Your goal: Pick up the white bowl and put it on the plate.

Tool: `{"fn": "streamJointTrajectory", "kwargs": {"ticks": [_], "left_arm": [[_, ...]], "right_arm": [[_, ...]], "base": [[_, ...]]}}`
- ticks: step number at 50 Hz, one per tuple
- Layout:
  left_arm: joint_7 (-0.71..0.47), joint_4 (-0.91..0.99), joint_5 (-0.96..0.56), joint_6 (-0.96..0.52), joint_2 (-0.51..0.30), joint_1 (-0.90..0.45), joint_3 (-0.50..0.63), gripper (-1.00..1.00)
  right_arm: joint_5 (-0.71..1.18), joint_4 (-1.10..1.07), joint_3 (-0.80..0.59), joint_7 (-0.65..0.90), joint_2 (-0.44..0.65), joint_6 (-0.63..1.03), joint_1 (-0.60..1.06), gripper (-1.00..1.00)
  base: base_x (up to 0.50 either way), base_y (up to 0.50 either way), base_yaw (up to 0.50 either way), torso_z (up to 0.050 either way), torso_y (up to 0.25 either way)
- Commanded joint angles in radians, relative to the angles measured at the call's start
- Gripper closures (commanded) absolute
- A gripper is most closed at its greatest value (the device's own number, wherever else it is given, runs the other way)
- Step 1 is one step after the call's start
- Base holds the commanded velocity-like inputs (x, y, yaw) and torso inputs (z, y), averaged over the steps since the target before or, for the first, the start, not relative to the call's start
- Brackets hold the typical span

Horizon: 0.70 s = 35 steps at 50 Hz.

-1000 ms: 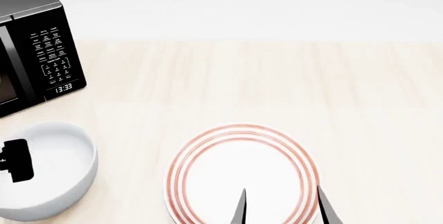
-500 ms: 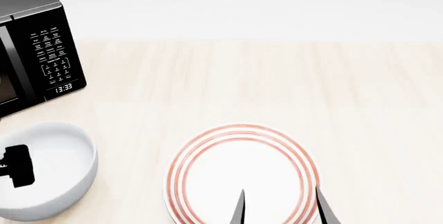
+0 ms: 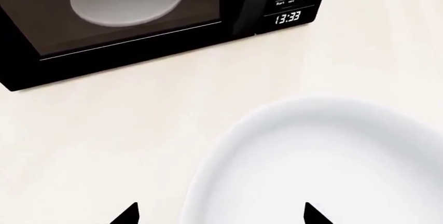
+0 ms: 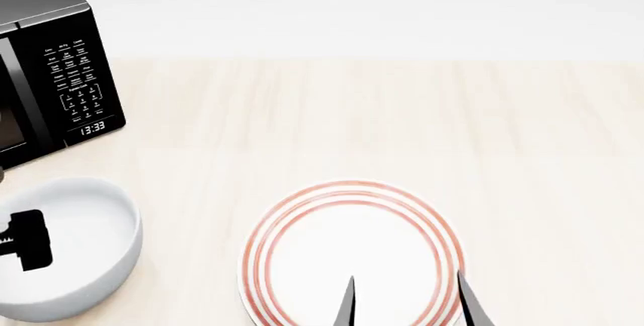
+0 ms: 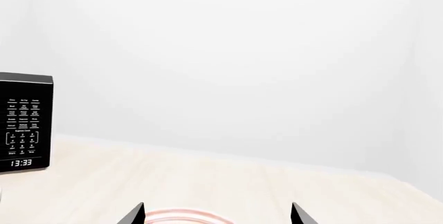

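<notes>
Since a second ago the left end effector [image 4: 26, 241] has sunk a little lower over the plain, deep, glossy white bowl [image 4: 65, 258], while the right end effector [image 4: 406, 301] has hardly moved above the near edge of the round shallow plate with three red-orange rings [image 4: 351, 254]. I judge this to mean that the left arm is settling for a grasp on the bowl's rim, and that the pick-up is not yet done. In the left wrist view its two dark tips stand wide apart, one outside the bowl's wall and one over its inside, so it is open and holds nothing. The right one is also open and empty. The bowl rests on the pale wooden surface [image 4: 403, 115], left of the plate and apart from it, just in front of the black microwave oven [image 4: 56, 69]. It looks smooth and empty, with a rounded outside.
</notes>
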Motion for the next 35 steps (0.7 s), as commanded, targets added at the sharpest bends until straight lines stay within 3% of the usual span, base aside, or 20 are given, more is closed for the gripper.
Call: {"fn": "streamJointTrajectory", "kwargs": {"ticks": [1,35], "left_arm": [[0.045,-0.093,0.037,0.032,0.023,-0.034,0.019,-1.00],[0.031,-0.075,0.027,0.042,0.024,0.000,0.008,-1.00]], "right_arm": [[0.002,-0.003,-0.004,0.004,0.002,0.002,0.000,-1.00],[0.010,0.004,-0.012,0.014,0.012,-0.003,0.004,-1.00]], "base": [[0.00,0.00,0.00,0.000,0.000],[0.00,0.00,0.00,0.000,0.000]]}}
